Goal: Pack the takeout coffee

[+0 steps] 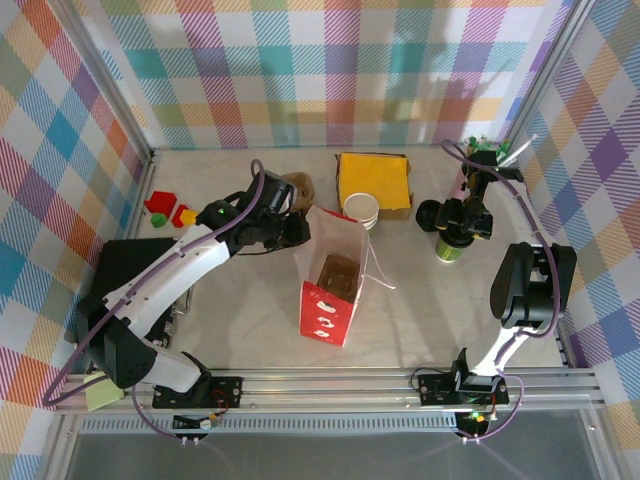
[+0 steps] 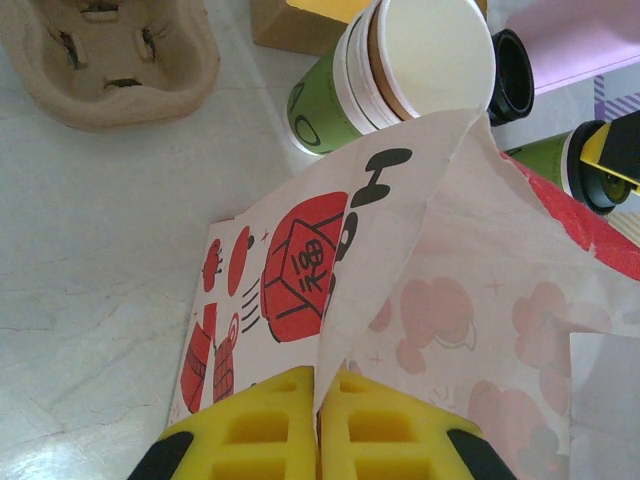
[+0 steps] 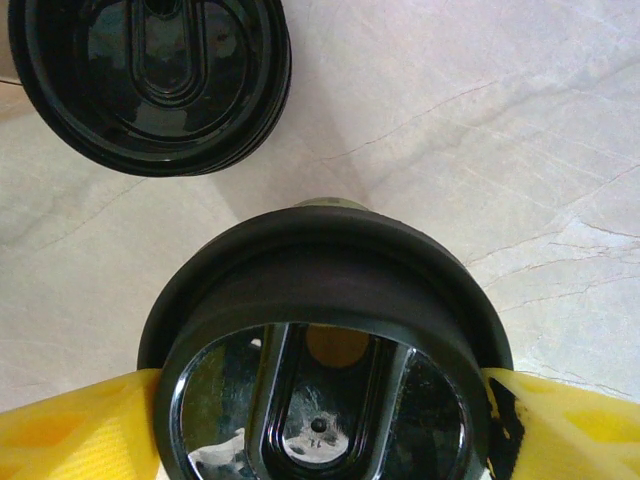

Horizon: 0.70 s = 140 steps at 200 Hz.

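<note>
The right gripper (image 1: 458, 232) is hanging over the right half of the table (image 1: 420, 320), and the takeout coffee (image 1: 449, 247) is standing under it with a black lid on top. In the right wrist view its yellow fingers (image 3: 70, 425) are on both sides of that lid, but the jaws are standing wide and not yet gripping the takeout coffee (image 3: 320, 330) at its lidded rim. A stack of black lids (image 3: 150, 80) is sitting just beside the cup on its far left side, apart from it. Bare tabletop is lying open in front of the cup, between it and the near rail (image 1: 340, 380); the checked side wall is standing near on the right.

The left gripper (image 2: 320, 390) is pinched shut on the upper edge of the paper bag (image 2: 300, 260), with the paper caught between its yellow pads. The paper bag (image 1: 330, 285) is standing open-mouthed at mid-table, between the two arms. Just beyond its far rim a stack of cups (image 1: 361, 209) is standing, touching a yellow box (image 1: 374, 180) behind it, so that side of the mouth is crowded. A brown cup carrier (image 1: 298, 186) is lying behind the left gripper (image 1: 290, 225). On the far left, small coloured toys (image 1: 165, 210) and a black box (image 1: 125, 270) are sitting well apart from the bag
</note>
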Motion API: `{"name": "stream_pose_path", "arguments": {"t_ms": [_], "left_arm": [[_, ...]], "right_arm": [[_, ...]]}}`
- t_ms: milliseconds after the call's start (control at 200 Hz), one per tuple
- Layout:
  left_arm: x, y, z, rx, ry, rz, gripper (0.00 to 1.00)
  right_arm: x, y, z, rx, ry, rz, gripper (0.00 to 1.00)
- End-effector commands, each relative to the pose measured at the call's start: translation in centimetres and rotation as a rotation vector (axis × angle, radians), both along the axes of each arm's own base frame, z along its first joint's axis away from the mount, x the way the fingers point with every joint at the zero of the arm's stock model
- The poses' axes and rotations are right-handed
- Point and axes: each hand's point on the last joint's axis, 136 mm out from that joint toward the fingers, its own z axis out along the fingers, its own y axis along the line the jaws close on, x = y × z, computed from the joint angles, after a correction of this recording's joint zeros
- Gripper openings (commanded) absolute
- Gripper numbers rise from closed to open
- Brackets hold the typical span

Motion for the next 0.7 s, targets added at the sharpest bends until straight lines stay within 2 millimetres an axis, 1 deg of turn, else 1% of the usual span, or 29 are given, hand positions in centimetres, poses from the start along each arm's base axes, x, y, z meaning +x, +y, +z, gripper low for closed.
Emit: {"name": "stream_pose_path", "arguments": {"t_ms": [0, 205, 335, 515, 695], "left_arm": [[-0.6, 0.4, -2.0, 0.03, 0.062, -0.009, 0.03], [-0.7, 0.3, -1.7, 0.019, 0.06, -0.014, 0.03], [-0.7, 0.2, -1.4, 0.012, 0.055, -0.015, 0.03], [-0.8, 0.3, -1.2, 0.011, 0.047, -0.015, 0.03], [-0.8, 0.4, -1.1, 0.01, 0.045, -0.013, 0.03]], "right_arm": [[-1.5, 0.5, -2.8, 0.036, 0.12, 0.004, 0.78], [-1.7, 0.5, -3.0, 0.03, 0.127, -0.004, 0.73], [-1.8, 0.6, -2.2, 0.03, 0.119, -0.002, 0.69], [-2.0, 1.3, 0.4, 0.027, 0.085, 0.013, 0.67], [-3.1, 2.7, 3.7, 0.043, 0.063, 0.031, 0.65]]}}
